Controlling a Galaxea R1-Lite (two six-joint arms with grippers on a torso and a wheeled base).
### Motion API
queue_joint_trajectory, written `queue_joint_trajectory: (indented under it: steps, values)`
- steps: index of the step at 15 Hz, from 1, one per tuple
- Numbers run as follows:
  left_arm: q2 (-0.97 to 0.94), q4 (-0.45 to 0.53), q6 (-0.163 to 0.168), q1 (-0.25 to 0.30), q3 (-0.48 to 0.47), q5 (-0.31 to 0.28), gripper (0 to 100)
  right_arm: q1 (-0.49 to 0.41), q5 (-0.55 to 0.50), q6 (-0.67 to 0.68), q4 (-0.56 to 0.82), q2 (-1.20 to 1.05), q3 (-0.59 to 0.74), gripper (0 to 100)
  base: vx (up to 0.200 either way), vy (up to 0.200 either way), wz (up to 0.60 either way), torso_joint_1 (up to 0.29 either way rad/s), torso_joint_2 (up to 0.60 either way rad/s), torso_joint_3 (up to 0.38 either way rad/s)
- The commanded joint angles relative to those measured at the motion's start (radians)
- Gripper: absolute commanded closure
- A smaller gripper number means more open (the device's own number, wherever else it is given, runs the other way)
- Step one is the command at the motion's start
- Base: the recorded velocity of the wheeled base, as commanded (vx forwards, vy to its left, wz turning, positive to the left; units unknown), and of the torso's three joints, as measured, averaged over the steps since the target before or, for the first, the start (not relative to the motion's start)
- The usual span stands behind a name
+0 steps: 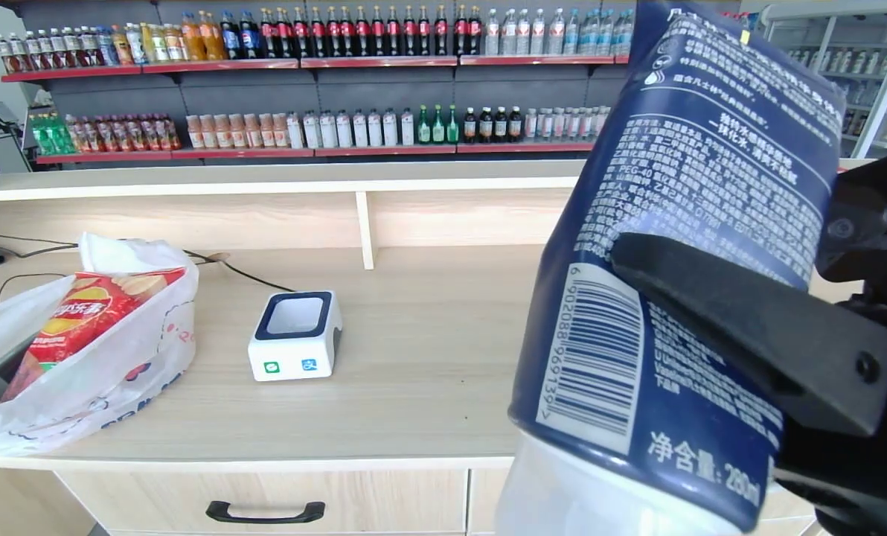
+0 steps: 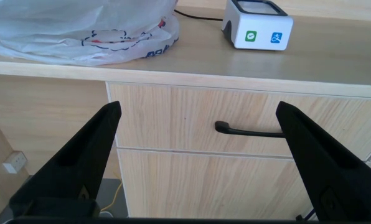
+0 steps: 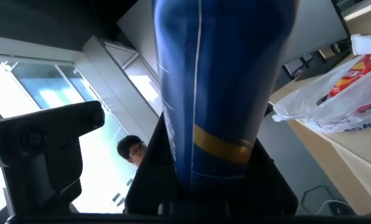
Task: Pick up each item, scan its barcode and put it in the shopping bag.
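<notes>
My right gripper (image 1: 719,313) is shut on a dark blue bottle (image 1: 681,246) with a white cap end, held high and close to the head camera at the right; its barcode (image 1: 592,357) faces the camera. The right wrist view looks along the blue bottle (image 3: 223,93) clamped between the fingers. A white barcode scanner (image 1: 295,336) sits mid-counter, also seen as the scanner (image 2: 258,23) in the left wrist view. A white shopping bag (image 1: 116,365) lies at the left with a red chip packet (image 1: 86,313) inside. My left gripper (image 2: 198,162) hangs open in front of the counter, facing the drawers.
The wooden counter (image 1: 428,372) has a raised back ledge and a scanner cable running toward the bag. A drawer with a black handle (image 2: 248,130) sits under the counter. Shelves of drink bottles (image 1: 324,45) line the back wall.
</notes>
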Motion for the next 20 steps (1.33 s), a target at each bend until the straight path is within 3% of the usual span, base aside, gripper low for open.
queue_joint_trajectory:
  steps: [1,20]
  values:
    - [0.0,0.0,0.0,0.0,0.0,0.0,0,0.002,0.001,0.0,-0.001,-0.005,0.004,100,0.0,0.0,0.0,0.0,0.0,0.0]
    - [0.0,0.0,0.0,0.0,0.0,0.0,0,0.002,0.001,-0.004,-0.001,0.001,0.008,100,0.0,0.0,0.0,0.0,0.0,0.0]
